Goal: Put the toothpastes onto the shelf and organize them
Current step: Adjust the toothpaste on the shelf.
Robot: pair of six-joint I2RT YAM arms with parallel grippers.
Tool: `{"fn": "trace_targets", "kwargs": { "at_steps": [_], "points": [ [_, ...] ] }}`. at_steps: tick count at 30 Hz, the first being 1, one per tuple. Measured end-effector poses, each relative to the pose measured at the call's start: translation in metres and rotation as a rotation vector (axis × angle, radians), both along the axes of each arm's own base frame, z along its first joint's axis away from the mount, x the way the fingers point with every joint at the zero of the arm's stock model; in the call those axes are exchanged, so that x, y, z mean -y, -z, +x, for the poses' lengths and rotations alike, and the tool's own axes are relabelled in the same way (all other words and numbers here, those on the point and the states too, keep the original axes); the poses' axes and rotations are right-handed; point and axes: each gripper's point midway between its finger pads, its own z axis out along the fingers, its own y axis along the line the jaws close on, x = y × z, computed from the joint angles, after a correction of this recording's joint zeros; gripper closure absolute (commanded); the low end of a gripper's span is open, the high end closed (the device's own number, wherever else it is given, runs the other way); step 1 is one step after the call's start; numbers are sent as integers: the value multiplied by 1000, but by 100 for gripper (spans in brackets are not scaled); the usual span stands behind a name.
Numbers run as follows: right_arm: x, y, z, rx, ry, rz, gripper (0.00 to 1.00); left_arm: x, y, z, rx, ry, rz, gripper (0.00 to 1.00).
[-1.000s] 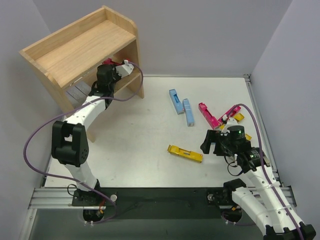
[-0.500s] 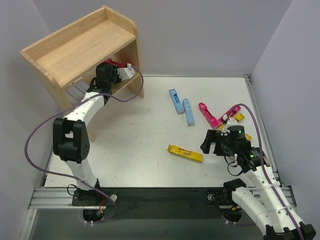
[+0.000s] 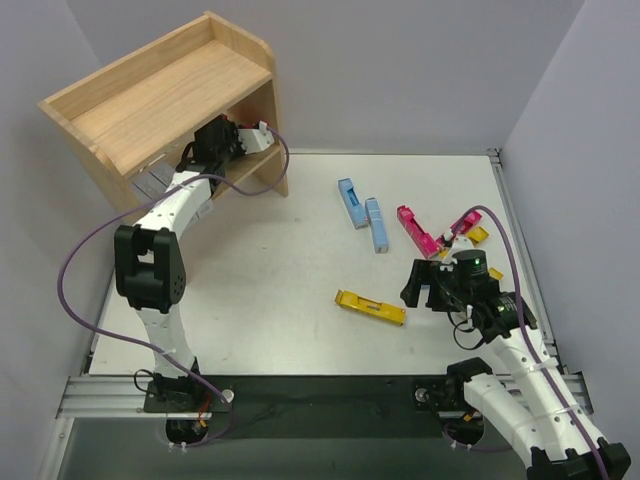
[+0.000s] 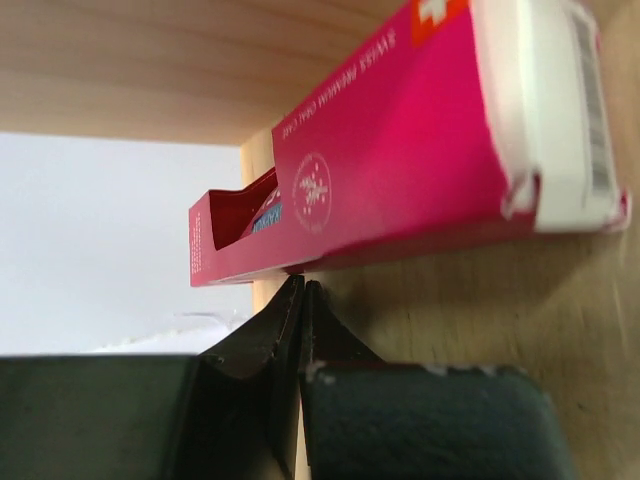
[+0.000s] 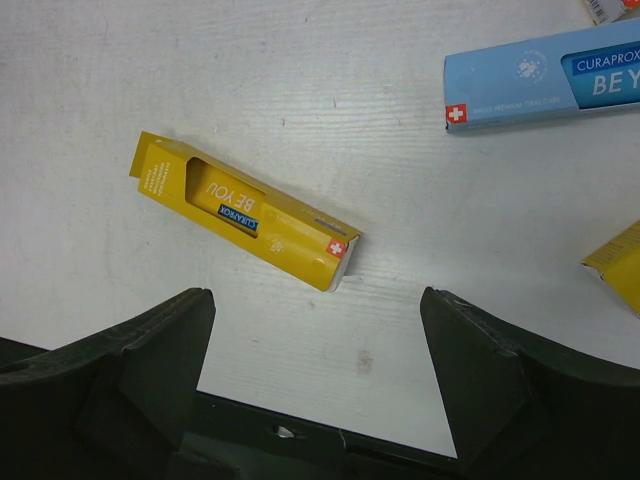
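Magenta toothpaste (image 4: pixel 400 150): pushed deeper into shelf (image 3: pixel 150 95) lower tier over last second, with left tool (image 4: pixel 300 285) clenched empty, tips at its edge. Kept right tool (image 5: pixel 312 300) spread wide over yellow toothpaste (image 5: pixel 245 210) on counter (image 3: pixel 270 270). Judged placed; fetch next.

top: overhead | left wrist: close, in shelf (image 4: pixel 150 70) | right wrist: down; shares yellow carton (image 5: pixel 245 212)

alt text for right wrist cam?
A yellow toothpaste box lies on the white table, ahead of the open right hand. A light blue box lies at upper right; a second yellow box pokes in at the right edge.
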Motion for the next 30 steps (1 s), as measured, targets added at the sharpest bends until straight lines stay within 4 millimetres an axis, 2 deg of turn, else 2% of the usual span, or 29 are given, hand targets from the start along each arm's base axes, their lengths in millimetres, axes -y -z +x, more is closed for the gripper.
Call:
{"fn": "trace_targets", "kwargs": {
  "at_steps": [11, 20, 24, 30],
  "points": [
    [2, 4, 1, -17, 9, -9, 12, 12, -2, 12, 45, 61, 4, 89],
    [2, 10, 1, -47, 10, -19, 12, 31, -11, 17, 98, 67, -43, 90],
    [3, 10, 2, -48, 13, -23, 12, 30, -14, 18, 120, 46, -66, 89],
    [4, 10, 3, -50, 15, -25, 12, 28, -16, 20, 149, 32, -88, 80]
  ]
}}
